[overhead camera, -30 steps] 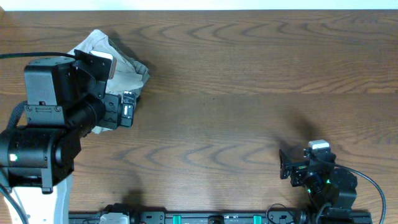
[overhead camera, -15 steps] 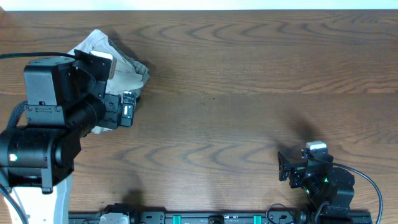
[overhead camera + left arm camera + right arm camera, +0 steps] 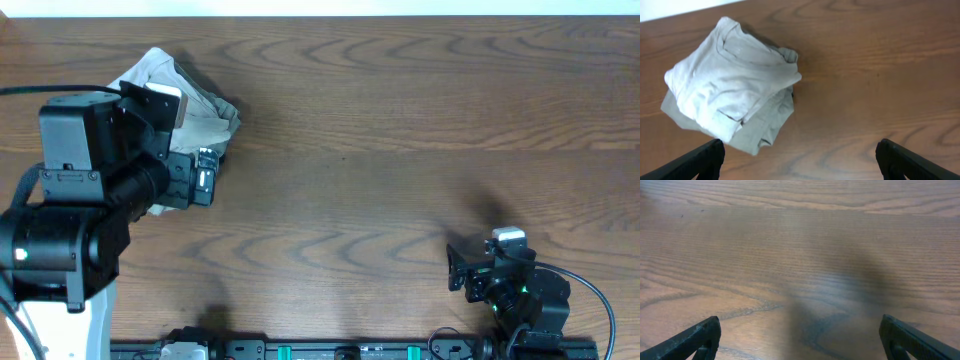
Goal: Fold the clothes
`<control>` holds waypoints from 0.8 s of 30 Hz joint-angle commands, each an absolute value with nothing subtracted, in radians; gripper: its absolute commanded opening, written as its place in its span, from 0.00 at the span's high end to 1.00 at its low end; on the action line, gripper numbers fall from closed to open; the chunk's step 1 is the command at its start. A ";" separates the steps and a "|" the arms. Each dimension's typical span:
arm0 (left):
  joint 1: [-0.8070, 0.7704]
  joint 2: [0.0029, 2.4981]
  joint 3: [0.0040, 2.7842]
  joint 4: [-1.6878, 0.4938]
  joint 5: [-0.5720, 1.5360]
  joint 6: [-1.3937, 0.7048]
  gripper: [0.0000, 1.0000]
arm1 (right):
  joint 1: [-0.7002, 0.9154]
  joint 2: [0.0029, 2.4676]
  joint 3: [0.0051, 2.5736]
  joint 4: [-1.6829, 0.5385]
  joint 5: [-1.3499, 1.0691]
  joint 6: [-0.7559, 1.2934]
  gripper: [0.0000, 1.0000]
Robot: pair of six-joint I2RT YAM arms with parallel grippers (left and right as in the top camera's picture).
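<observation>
- The T-shirt point(image 3: 732, 75) is lying at the far left of the table point(image 3: 400, 120) as a bunched, loosely folded bundle. It is pale off-white, thin and full of soft wrinkles.
- It is resting on a darker olive-grey garment point(image 3: 765, 125), which is peeking out along the bundle's near edge.
- The left gripper point(image 3: 800, 160) is hanging over the wood just near the bundle, its fingers standing wide apart and clear of the cloth.
- The right gripper point(image 3: 800, 337) is sitting at the near right, well apart from the shirt, with its fingers spread wide over the wood.
</observation>
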State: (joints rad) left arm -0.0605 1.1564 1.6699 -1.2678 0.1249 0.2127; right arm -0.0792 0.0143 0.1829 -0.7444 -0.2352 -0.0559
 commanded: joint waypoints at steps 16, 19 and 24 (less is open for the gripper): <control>0.025 0.547 1.031 -0.692 0.215 0.211 0.02 | -0.069 0.006 0.179 -0.749 -0.244 -0.064 0.01; 0.036 0.443 0.876 -0.629 0.236 0.211 0.02 | -0.069 0.006 0.179 -0.749 -0.244 -0.064 0.01; 0.036 0.292 0.682 -0.586 0.247 0.177 0.02 | -0.069 0.006 0.179 -0.749 -0.244 -0.064 0.01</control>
State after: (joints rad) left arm 0.0311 0.3641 0.7528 -0.6018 0.2161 0.2054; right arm -0.0792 0.0120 0.1806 -0.7467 -0.2352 -0.0563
